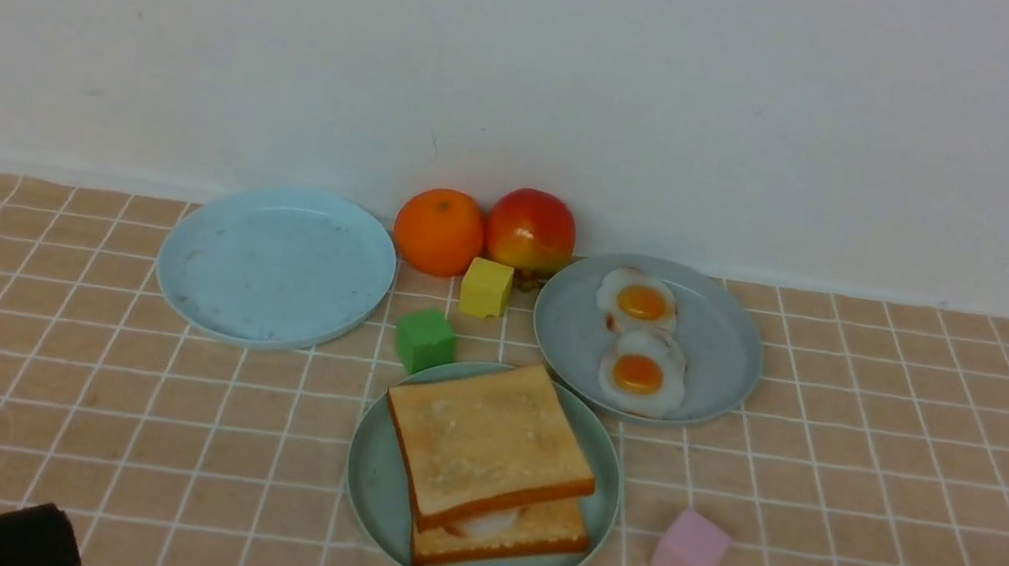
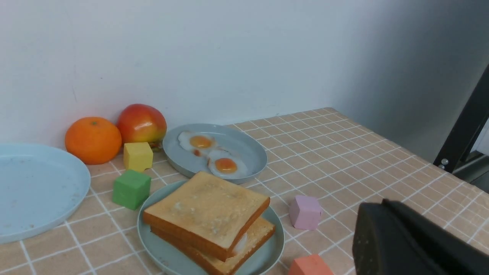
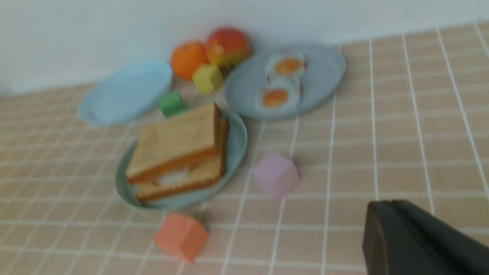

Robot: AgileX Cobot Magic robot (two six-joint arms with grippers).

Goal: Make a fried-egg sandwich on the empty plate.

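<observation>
**Sandwich lies on the mint-green plate, both grippers pressed together and holding nothing**

You see the fried-egg sandwich [image 1: 488,464] on the mint-green plate [image 1: 366,484], near the front middle of the checked tablecloth [image 1: 884,505]. The top toast slice [image 1: 485,437] sits a little turned on the bottom toast slice [image 1: 515,533], and the white of the egg [image 1: 487,521] shows between them at the front edge.

Behind it to the right, the grey-blue plate [image 1: 717,347] carries two more fried eggs [image 1: 642,340]. The sky-blue plate [image 1: 276,265] lies behind to the left.

Your left gripper [image 2: 386,233] has its fingers pressed together and empty, away from the sandwich. Your right gripper [image 3: 393,233] is the same, fingers together, holding nothing, raised above the table.
</observation>
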